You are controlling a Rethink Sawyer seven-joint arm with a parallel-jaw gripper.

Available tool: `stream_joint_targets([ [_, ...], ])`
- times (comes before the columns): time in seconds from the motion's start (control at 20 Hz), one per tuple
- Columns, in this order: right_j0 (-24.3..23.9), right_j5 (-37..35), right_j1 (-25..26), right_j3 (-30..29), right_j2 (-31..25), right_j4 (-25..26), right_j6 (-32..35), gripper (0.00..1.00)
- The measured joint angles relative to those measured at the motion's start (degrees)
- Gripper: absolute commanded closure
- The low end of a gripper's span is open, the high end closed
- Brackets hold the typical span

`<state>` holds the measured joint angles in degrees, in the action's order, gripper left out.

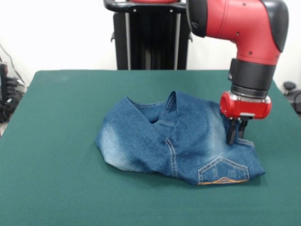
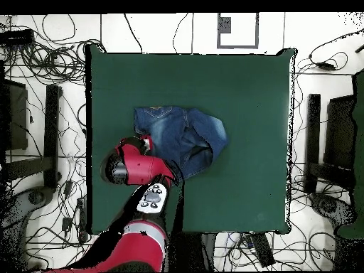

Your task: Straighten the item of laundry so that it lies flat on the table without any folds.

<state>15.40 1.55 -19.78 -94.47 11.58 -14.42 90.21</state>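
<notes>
Jeans [image 1: 181, 141] lie bunched at frame centre on the table [image 1: 51, 141], folded over themselves. At right, gripper [image 1: 236, 136] is down on the denim's edge — jaws near together, apparently pinching cloth. Risk: grip takes two layers, dragging the fold along. Legs are tucked under — unseen; overhead, the arm covers the fingertips.

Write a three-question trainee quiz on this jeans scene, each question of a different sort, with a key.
1. True or false: the jeans lie flat and unfolded on the table.
2. In the front view, the claw stands at the jeans':
A) pocket-side edge
B) faded-patch end
C) middle
3. Fill in: the back pocket has ______ embroidery.

Key: 1 false; 2 A; 3 orange.
</notes>
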Motion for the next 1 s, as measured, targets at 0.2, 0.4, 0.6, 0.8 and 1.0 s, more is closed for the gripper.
stream_joint_targets([
  [0.2,-0.1,-2.2,-1.0,0.0,0.0,0.0,0.0,1.00],
  [0.4,-0.2,-5.7,-2.8,0.0,0.0,0.0,0.0,1.00],
  [0.6,-0.3,-9.7,-4.8,-0.1,0.1,0.0,0.0,1.00],
  [0.8,-0.3,-13.3,-6.6,-0.1,0.4,0.0,0.0,1.00],
  [1.0,-0.4,-16.2,-8.2,-0.3,0.6,0.0,0.0,1.00],
])
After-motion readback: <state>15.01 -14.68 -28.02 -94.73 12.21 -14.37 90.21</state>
